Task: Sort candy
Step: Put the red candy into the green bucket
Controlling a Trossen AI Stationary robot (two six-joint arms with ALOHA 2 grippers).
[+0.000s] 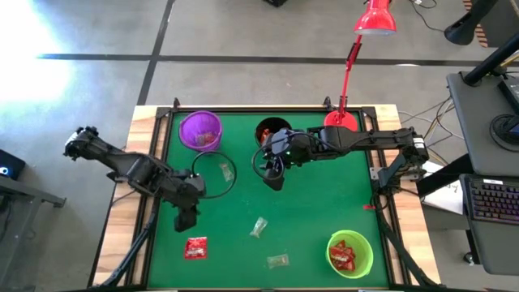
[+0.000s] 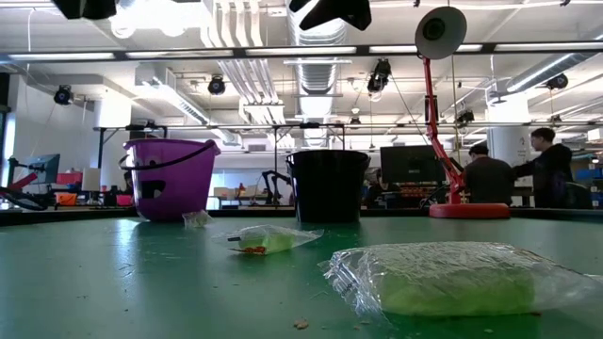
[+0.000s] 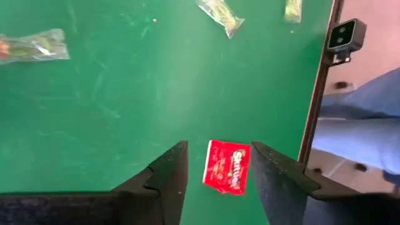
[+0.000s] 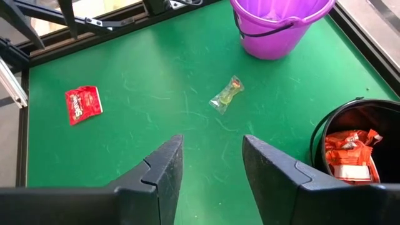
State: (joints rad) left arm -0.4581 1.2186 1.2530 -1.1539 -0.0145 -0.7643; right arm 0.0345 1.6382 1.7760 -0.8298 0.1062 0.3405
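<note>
So the red Skittles packet [image 3: 229,167] is being lined up by the left end effector [image 3: 219,172] here, and honestly the trick is that the fingers are being kept part open and square over the wrapper, so it's being caught across its narrow side rather than skated along the green desk [image 1: 308,211]. Nothing is being held yet; the jaws are standing open and empty. In the left wrist view the packet is being framed right between the two fingers, lying flat on the desk below them. The right end effector [image 4: 212,169] is also being held open and empty, near the black bucket [image 4: 356,147], with a pale green candy [image 4: 226,94] lying well ahead of it.
</note>
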